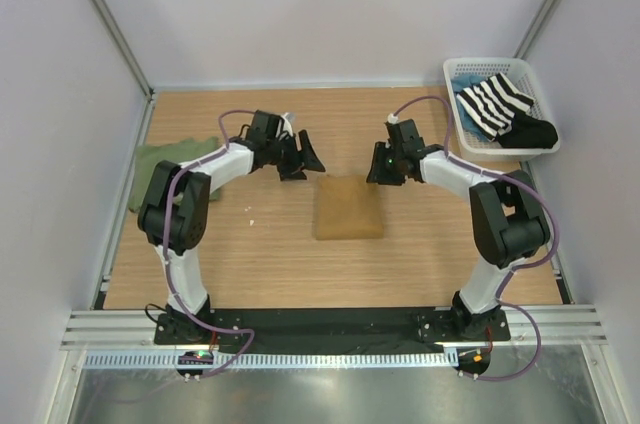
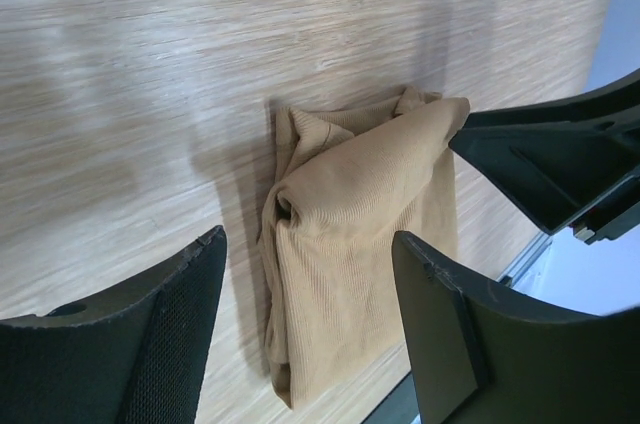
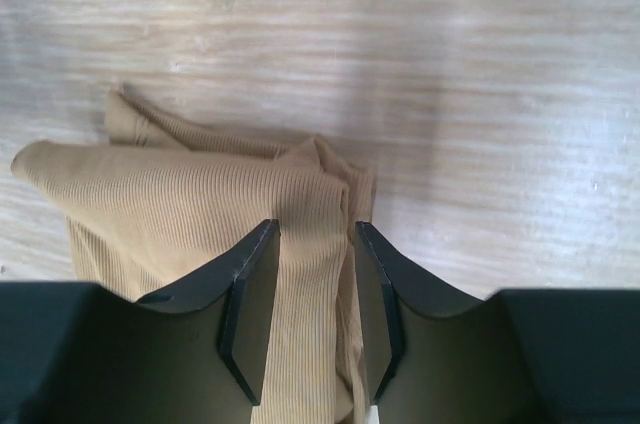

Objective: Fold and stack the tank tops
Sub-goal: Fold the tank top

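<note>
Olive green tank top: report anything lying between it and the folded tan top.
Nothing visible: bare table separates the olive green tank top from the folded tan top. Only the left arm reaches over that stretch.

Overhead view, close wrist views sharing tan top (image 1: 348, 208)

You've got tan tank top (image 1: 348, 208) folded to a compact rect., flat, mid table (image 1: 250, 254). Olive tank top (image 1: 165, 156) is folded, flat, at left table edge, well apart.
</note>
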Controlling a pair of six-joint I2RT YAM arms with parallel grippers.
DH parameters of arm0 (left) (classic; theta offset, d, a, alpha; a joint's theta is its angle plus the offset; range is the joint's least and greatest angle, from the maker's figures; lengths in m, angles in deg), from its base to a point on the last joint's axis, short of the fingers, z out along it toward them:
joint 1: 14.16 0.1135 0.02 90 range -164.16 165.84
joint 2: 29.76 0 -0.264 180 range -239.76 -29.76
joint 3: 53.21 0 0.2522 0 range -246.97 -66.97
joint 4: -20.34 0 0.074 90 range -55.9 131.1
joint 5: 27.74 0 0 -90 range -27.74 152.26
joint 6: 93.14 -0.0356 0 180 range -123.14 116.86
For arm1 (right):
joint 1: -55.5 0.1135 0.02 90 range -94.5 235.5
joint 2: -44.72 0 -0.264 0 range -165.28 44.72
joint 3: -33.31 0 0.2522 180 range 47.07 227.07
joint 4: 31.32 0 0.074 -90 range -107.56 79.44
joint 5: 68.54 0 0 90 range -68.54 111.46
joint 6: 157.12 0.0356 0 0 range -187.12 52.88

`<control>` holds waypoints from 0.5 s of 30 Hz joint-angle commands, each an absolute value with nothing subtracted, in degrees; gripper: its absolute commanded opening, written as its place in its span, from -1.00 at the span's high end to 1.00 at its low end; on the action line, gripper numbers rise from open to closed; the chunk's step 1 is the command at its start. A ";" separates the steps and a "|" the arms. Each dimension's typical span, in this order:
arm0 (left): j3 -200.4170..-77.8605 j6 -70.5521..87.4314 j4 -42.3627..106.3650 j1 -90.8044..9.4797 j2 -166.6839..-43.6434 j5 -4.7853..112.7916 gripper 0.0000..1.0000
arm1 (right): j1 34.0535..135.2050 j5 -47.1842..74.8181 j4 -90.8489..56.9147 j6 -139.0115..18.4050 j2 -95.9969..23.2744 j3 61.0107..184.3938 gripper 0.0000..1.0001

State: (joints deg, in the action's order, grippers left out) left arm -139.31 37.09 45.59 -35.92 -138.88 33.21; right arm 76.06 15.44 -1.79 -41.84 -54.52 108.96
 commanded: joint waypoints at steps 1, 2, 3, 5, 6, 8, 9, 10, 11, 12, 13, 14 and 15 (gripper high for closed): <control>-142.11 33.69 44.04 -37.45 -140.41 34.40 -0.36 | 76.16 17.15 -1.74 -44.27 -56.70 112.89 0.16; -142.20 33.60 44.04 -37.63 -140.76 34.49 -0.35 | 76.16 16.54 -1.83 -44.27 -57.23 113.16 0.16; -142.55 33.69 44.04 -37.63 -141.55 34.49 -0.33 | 76.16 16.19 -1.92 -44.27 -57.49 113.34 0.16; -142.82 33.77 44.04 -37.72 -142.25 33.79 -0.23 | 76.16 15.66 -2.01 -44.18 -58.46 113.95 0.24; -143.08 33.95 43.95 -38.07 -142.95 33.61 -0.10 | 76.16 15.40 -2.09 -44.00 -58.55 114.04 0.29; -143.34 34.39 44.04 -38.24 -143.40 33.26 0.09 | 76.16 15.31 -2.09 -43.74 -58.64 114.13 0.56; -143.43 34.48 43.95 -38.59 -143.66 33.26 0.20 | 76.16 15.22 -2.18 -43.74 -58.12 113.78 0.64; -143.52 34.74 44.04 -38.60 -143.84 33.35 0.25 | 76.16 15.30 -2.53 -43.65 -57.76 113.60 0.72; -143.78 34.74 44.04 -38.77 -143.93 33.26 0.31 | 76.16 15.39 -2.45 -43.56 -57.41 113.43 0.85; -143.87 34.83 44.04 -38.95 -144.01 33.35 0.37 | 76.07 15.48 -2.36 -43.39 -56.71 113.25 0.89; -144.05 34.92 43.86 -39.04 -144.36 33.44 0.42 | 76.16 15.57 -2.27 -43.47 -56.45 113.16 0.95; -144.31 35.09 43.95 -39.04 -144.45 33.78 0.48 | 76.16 15.66 -2.10 -43.48 -56.18 113.16 0.98; -144.40 35.27 44.04 -39.04 -144.63 33.70 0.65 | 76.24 15.66 -1.92 -43.39 -55.66 112.90 0.97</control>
